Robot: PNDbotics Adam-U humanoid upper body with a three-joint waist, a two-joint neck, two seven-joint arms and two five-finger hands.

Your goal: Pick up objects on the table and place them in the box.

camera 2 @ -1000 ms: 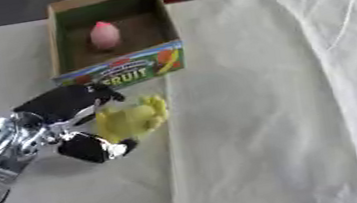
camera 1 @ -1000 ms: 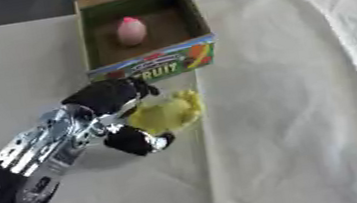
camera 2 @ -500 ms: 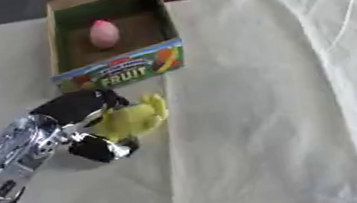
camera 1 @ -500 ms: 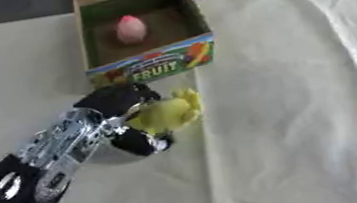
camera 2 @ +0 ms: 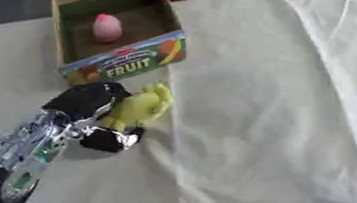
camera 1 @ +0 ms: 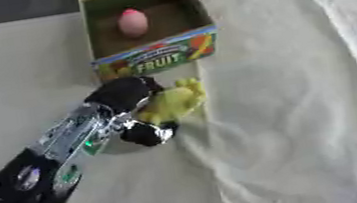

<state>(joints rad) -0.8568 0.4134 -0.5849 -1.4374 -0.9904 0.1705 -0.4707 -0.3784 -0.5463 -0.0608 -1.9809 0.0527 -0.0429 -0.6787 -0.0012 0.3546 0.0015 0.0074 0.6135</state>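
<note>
A yellow-green lumpy object lies on the white cloth just in front of the cardboard box, whose front panel reads FRUIT. My left hand comes in from the lower left, with its fingers and thumb curled round the left side of the yellow object. A pink rounded object sits inside the box on its brown floor. My right hand shows in neither view.
A white cloth covers the table, creased toward the right. A dark strip runs along the far edge behind the box.
The box has shifted slightly. My left hand has pushed forward and closed round the yellow object, which stays in front of the box.
</note>
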